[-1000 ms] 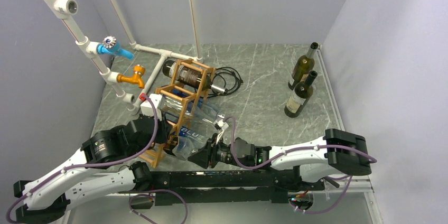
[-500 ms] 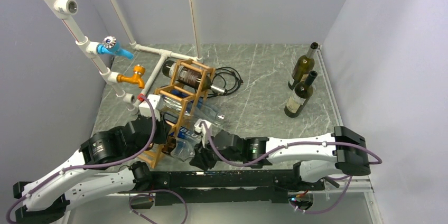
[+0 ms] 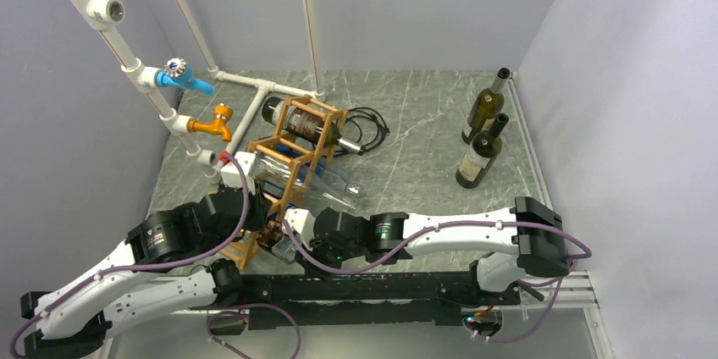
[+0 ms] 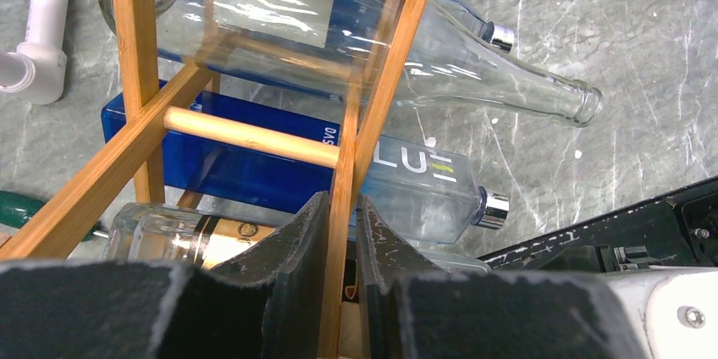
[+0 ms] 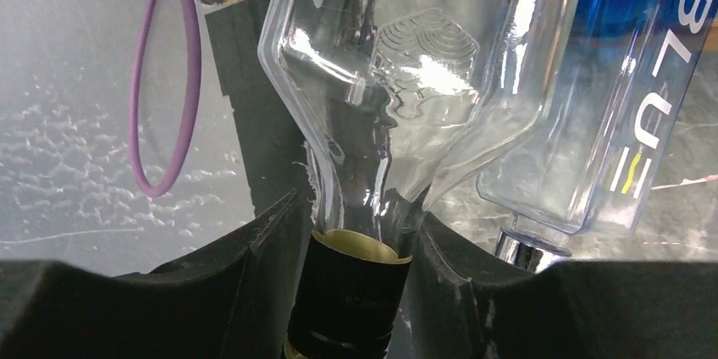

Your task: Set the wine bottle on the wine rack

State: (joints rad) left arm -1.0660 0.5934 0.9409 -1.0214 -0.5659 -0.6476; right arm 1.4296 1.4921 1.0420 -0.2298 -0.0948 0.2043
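The left gripper (image 4: pixel 339 207) has its jaws pinching a wine rack (image 4: pixel 245 135) stick. The right gripper (image 5: pixel 360 236) has its jaws flanking the clear wine bottle (image 5: pixel 398 80) neck; whether they grip it cannot be told.

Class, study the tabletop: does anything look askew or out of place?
The wine rack seems to lean rather than stand square, with the left gripper clamped on one stick. A black cable lies loose on the table behind it.
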